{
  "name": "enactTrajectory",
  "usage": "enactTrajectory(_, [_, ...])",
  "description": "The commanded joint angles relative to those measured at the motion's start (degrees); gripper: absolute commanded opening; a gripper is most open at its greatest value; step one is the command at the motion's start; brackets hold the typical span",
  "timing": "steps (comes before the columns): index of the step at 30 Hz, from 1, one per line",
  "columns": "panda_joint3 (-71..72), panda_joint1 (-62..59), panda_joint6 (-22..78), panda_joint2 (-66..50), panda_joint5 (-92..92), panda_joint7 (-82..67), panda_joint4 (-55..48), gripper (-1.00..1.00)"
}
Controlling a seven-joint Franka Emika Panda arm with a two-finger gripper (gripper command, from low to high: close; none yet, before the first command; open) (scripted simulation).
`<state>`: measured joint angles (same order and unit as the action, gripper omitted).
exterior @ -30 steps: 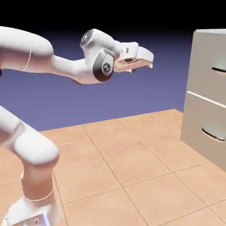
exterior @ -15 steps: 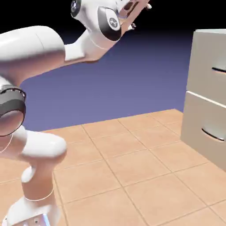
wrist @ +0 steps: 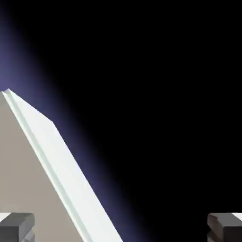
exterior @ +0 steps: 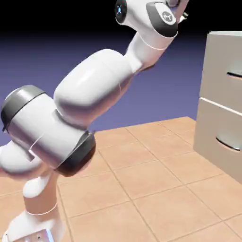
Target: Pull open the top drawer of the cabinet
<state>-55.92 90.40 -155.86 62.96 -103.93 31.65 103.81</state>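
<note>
- Across the exterior view, from its lower left to its top edge, my white arm (exterior: 92, 90) reaches up and toward the cabinet, well apart from it.
- At the exterior view's right stands the cabinet (exterior: 230, 33), partly out of frame; my hand view catches its pale top edge on a slant.
- Above the lower drawer (exterior: 212, 125) sits the top drawer (exterior: 216, 61), its front closed. No part of the pull is done.
- High by the frame's top edge, my gripper (wrist: 121, 228) waits with its fingers wide apart and nothing between them, its aim, as I judge it, skewed past the cabinet's top.
- On the top drawer, the slim curved handle (exterior: 235, 75) goes untouched. Left for me, in my judgement: lower and level the hand, line up, grip the handle and draw it out.
</note>
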Motion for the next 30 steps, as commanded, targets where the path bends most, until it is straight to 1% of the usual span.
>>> enactTrajectory(1, [-1.30,2.08,0.42,0.70,-2.41,-0.25,-1.33,0.00])
enactTrajectory(21, [-26.74,42.90,8.68,14.49,-49.69,-5.17,-27.35,0.00])
enactTrajectory(22, [-26.74,42.90,8.68,14.49,-49.70,-5.17,-27.35,0.00])
enactTrajectory(30, [-26.77,53.19,2.80,16.59,-47.10,-12.54,-43.96,0.00])
